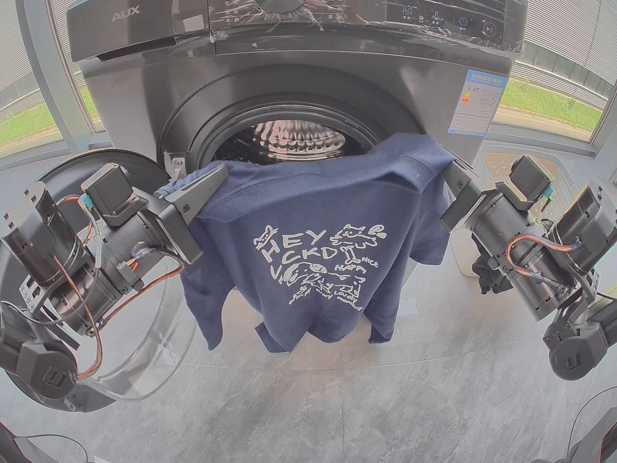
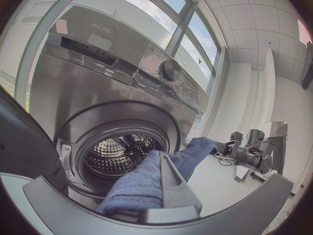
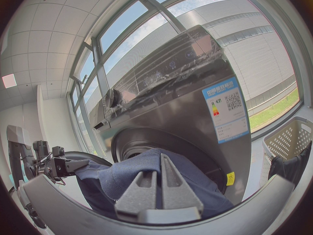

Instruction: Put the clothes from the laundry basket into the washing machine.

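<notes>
Shirt point(image 1: 308, 194): navy, with white cartoon print and lettering facing me. My left pincer point(image 1: 215, 176) and right pincer point(image 1: 452, 173) are each clamped on its top edge. It stretches side to side before the open drum of the washer point(image 1: 385, 78), hem hanging toward the grey tile floor point(image 1: 321, 400). Windows point(image 1: 553, 98) behind; basket point(image 3: 287, 137) right of the washer.

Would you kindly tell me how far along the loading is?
Done: the door is open, the navy T-shirt out of the laundry basket. In hand: left gripper and right gripper hold it stretched before the drum. Left: pushing it in, then the dark garment in the basket.
</notes>
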{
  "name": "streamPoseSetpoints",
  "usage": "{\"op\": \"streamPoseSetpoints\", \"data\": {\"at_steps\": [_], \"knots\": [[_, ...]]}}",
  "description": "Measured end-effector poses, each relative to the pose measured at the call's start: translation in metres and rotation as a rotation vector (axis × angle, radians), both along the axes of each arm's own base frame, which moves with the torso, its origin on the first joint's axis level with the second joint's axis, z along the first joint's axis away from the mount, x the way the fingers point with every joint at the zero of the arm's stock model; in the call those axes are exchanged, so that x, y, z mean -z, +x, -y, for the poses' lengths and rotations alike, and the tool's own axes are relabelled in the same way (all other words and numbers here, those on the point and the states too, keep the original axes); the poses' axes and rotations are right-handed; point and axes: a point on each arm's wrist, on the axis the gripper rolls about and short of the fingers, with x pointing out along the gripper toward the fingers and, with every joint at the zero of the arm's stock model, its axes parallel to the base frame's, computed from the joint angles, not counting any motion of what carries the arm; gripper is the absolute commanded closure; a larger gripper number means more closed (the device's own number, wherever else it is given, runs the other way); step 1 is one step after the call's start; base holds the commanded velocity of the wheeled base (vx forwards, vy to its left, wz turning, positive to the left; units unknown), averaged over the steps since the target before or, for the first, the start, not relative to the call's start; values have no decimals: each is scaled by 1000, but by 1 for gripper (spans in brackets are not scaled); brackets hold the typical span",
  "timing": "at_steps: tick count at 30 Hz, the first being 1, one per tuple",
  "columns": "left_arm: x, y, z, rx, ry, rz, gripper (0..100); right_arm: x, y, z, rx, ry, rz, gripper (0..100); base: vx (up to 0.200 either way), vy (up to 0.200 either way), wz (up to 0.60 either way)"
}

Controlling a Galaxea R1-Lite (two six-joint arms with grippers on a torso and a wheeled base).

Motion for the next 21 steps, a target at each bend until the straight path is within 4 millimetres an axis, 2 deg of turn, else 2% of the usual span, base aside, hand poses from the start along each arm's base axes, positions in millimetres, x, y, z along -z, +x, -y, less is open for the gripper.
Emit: {"op": "streamPoseSetpoints", "data": {"at_steps": [9, 20, 21], "knots": [[7, 2, 19, 55, -3, -4, 100, 21, 1, 0, -1, -43, -70, 100, 0, 0, 0], [-6, 14, 38, 74, -36, 31, 100, 58, 12, -8, -7, -118, -178, 100, 0, 0, 0], [-7, 15, 40, 73, -39, 32, 100, 62, 12, -10, -13, -129, -192, 0, 0, 0, 0]]}}
